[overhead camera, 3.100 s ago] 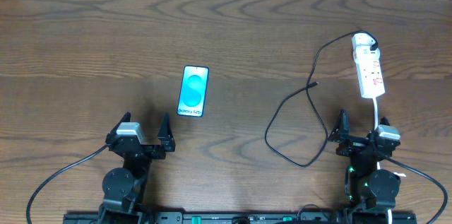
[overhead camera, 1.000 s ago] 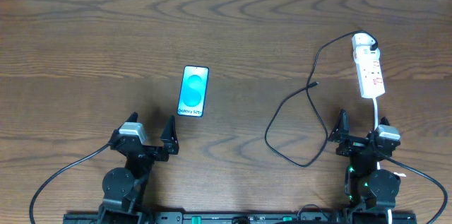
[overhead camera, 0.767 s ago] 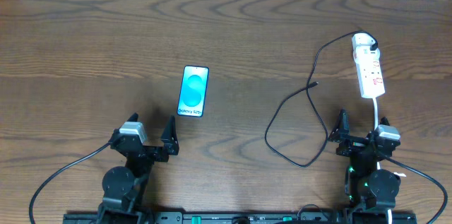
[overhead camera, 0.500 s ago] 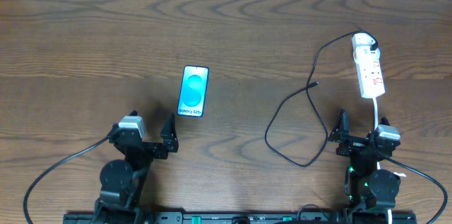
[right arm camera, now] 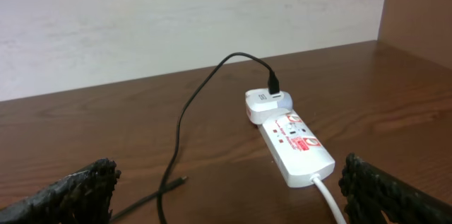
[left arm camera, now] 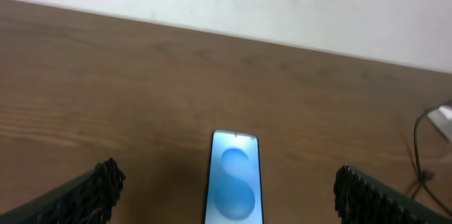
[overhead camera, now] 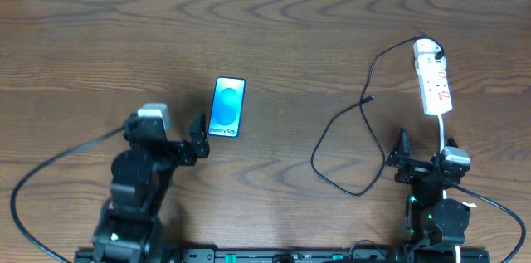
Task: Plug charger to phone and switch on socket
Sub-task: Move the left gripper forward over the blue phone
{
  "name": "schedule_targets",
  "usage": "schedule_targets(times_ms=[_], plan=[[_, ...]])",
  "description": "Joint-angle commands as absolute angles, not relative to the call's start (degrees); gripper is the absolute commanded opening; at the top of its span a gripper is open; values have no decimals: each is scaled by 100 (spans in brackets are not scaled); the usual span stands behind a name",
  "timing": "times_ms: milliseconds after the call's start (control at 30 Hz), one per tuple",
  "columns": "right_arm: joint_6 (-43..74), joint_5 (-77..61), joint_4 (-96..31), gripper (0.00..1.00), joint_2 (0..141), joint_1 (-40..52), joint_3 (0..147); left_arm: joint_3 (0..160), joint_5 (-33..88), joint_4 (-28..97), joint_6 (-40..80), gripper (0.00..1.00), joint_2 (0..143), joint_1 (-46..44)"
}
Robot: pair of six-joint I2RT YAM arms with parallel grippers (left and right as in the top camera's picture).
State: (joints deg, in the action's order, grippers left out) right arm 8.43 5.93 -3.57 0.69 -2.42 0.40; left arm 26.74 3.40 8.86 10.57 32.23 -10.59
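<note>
Jaws on both arms stand spread wide and grasp nothing. The left gripper (overhead camera: 172, 126) sits just short of the phone (overhead camera: 227, 107), with one finger (overhead camera: 199, 127) just beside its near left corner. From the left wrist, the lit blue screen lies flat on the table (overhead camera: 290, 31) ahead, between the fingers. The right gripper (overhead camera: 426, 143) sits at the near edge, and the socket (overhead camera: 434, 85) lies just beyond it at the far right, its white cord (overhead camera: 442, 126) running down toward the gripper. The charger (overhead camera: 314, 157) is plugged into a white adapter (overhead camera: 426, 46) at the socket's far end. It arcs left, drops into a loose loop, and ends in a plug tip (overhead camera: 371, 98) lying free on the wood, well apart from the phone.
</note>
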Motion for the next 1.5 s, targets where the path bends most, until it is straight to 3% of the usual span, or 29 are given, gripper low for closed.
schedule_targets(times_ms=[0,400,567,733,1133,1467], plan=[[762,563,-368,99,54,-204,30,3599,410,1448,1100,98,3741,-1041],[762,563,-370,99,54,-204,30,6191,482,3610,1083,98,5690,-1048],[762,563,-370,99,54,-204,30,6436,1638,3588,993,98,5937,-1046],[762,563,-370,99,54,-204,30,6431,2008,3664,998,98,6014,-1046],[762,563,-370,99,54,-204,30,6530,2014,3675,1127,98,6136,-1048],[762,563,-370,99,54,-204,30,7782,1483,4445,1125,98,7465,-1046]])
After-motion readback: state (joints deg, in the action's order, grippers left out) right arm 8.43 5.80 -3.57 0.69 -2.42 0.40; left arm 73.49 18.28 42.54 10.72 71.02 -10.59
